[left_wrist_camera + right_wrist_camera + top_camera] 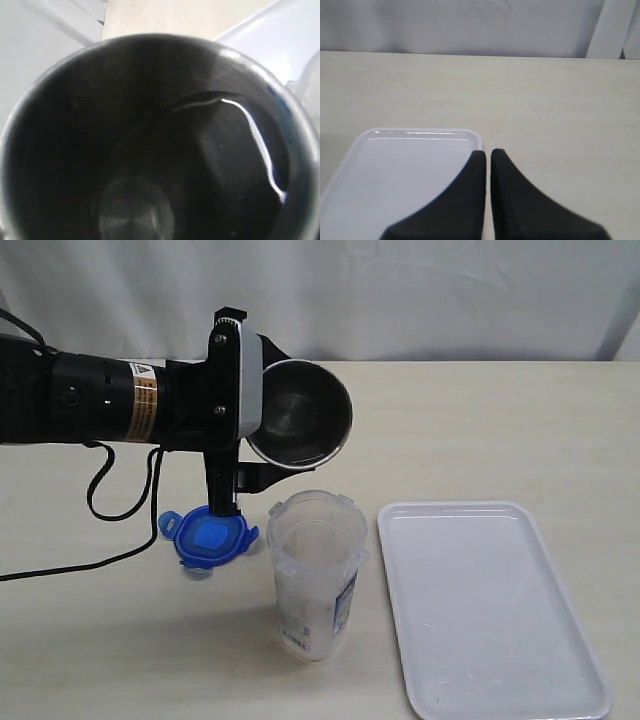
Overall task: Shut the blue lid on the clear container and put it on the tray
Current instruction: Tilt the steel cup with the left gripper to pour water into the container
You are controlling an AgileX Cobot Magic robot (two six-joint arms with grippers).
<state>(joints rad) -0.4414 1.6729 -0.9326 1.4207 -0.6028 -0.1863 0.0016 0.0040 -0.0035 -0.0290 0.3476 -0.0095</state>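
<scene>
The steel cup, clasped tilted in the wide-set left tool aloft near the clear container, is best parked well apart before the blue lid, beside the container opposite the tray, is fetched; right tool closed, empty.

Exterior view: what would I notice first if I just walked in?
A shiny steel cup, tipped with its mouth toward us, held up at the end of the black arm on the left. Below it stands the clear container, open, with the blue lid lying beside it and the white tray on its other side.
</scene>
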